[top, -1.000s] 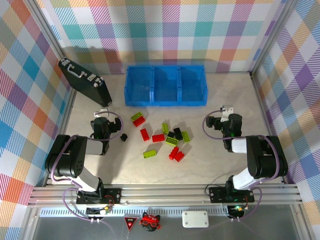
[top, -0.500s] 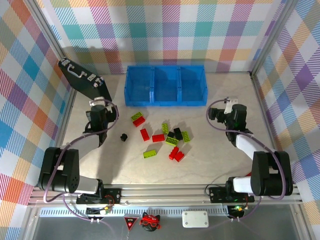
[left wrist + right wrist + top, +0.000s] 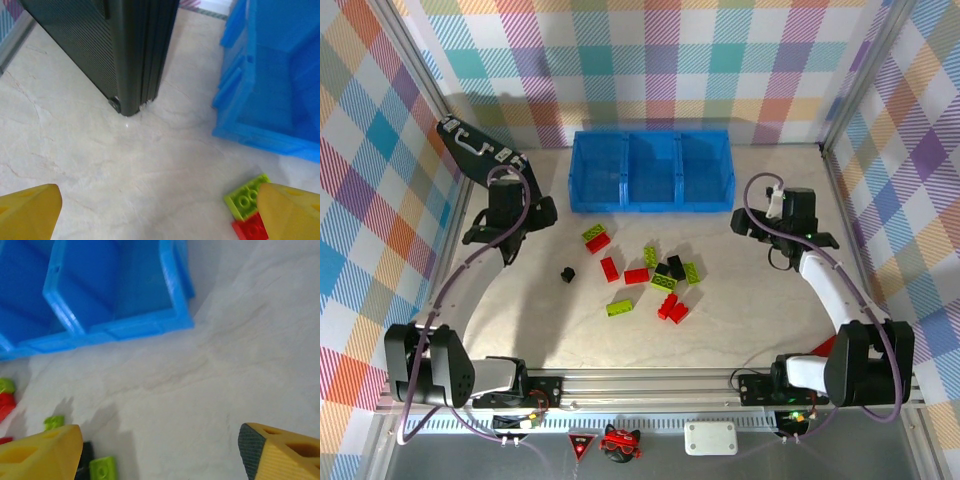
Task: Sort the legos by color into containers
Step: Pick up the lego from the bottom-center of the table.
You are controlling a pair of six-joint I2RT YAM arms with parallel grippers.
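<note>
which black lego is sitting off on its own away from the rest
The small black lego lying alone to the left of the group, with nothing touching it. The other two black legos sit packed in among lime green bricks.

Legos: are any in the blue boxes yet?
Not yet. Done: nothing, the containers look empty. In hand: nothing, the left gripper and right gripper hang open and empty. Left: every one of the legos, red, green and black, lies on the table.
</note>
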